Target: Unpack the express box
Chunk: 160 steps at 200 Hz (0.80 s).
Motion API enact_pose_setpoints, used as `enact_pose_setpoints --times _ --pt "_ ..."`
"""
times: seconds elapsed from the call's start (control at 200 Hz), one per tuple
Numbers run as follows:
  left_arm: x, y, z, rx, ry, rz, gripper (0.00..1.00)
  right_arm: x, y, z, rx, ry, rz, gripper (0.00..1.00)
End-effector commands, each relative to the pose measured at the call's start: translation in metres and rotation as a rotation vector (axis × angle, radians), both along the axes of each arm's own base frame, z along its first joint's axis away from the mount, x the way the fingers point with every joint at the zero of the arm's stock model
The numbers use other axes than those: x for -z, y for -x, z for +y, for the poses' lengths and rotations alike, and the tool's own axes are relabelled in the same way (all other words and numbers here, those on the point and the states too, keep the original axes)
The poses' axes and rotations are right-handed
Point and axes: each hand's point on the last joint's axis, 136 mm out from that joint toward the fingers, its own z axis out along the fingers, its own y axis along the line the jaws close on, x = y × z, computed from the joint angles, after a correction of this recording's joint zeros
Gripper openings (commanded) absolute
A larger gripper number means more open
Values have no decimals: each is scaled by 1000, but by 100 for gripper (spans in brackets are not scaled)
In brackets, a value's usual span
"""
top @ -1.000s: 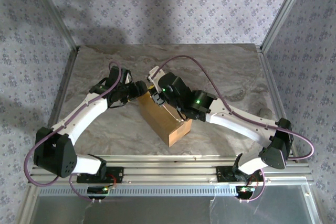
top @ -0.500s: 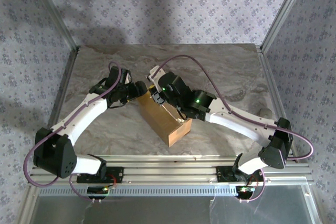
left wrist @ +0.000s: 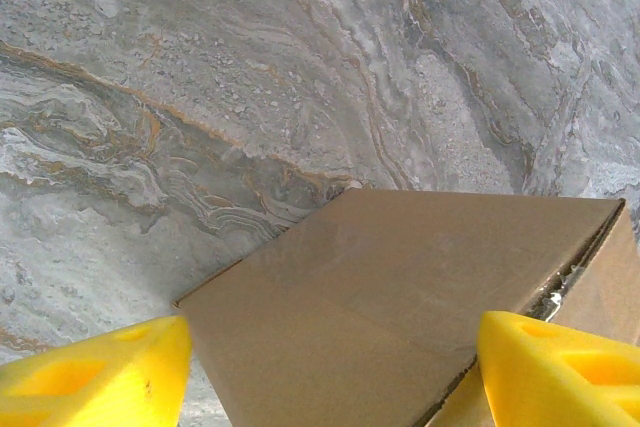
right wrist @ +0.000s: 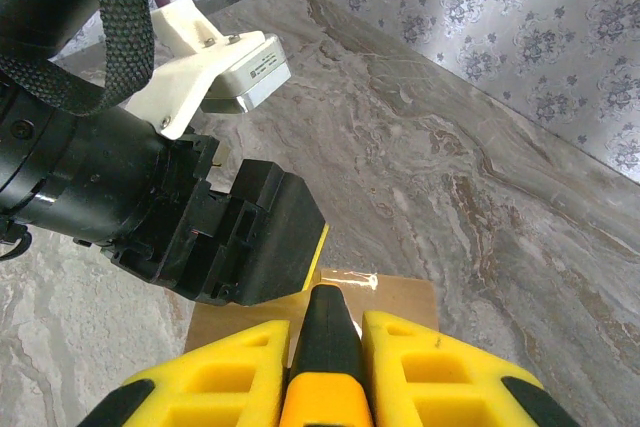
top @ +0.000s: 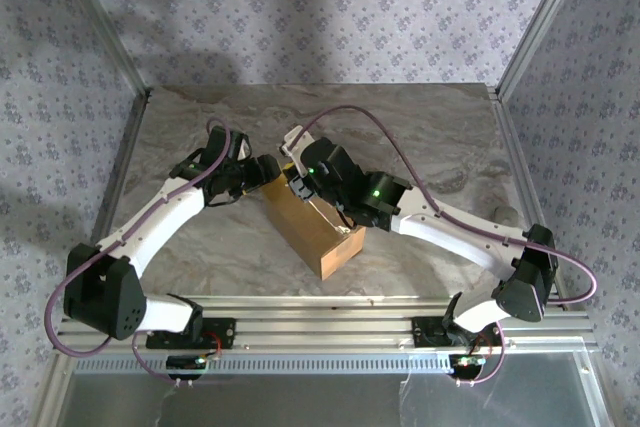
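The plain brown corrugated cardboard express box (top: 312,232) lies closed and diagonal on the grey marbled stone table (top: 430,132), near its middle and between the two arms. At the box's far end, the left gripper (left wrist: 330,372) stands wide apart, one yellow finger on each side of the carton. This probably braces the carton against sliding, but whether the pads press on it cannot be told. The right gripper (right wrist: 327,357) is clamped on the slim black-and-yellow utility knife (right wrist: 322,312). The knife points forward and down at the box top, just beside a glint of clear tape (right wrist: 350,280). This pose suits cutting the seam tape, so the flaps are not yet free. The knife works close to the left arm's black wrist (right wrist: 200,217), so the clearance there calls for care.
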Motion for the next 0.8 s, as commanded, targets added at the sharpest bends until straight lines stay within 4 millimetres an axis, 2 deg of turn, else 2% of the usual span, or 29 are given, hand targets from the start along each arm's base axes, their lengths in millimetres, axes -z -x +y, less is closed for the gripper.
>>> enact_pose_setpoints --times 0.0,0.425,0.795 --pt "1 4 10 -26 -36 20 74 -11 2 1 -4 -1 -21 0" --pt "2 4 10 -27 -36 22 75 -13 6 1 -7 0 -29 0" --pt "2 4 11 -27 -37 22 74 -3 0 -6 21 31 -26 0"
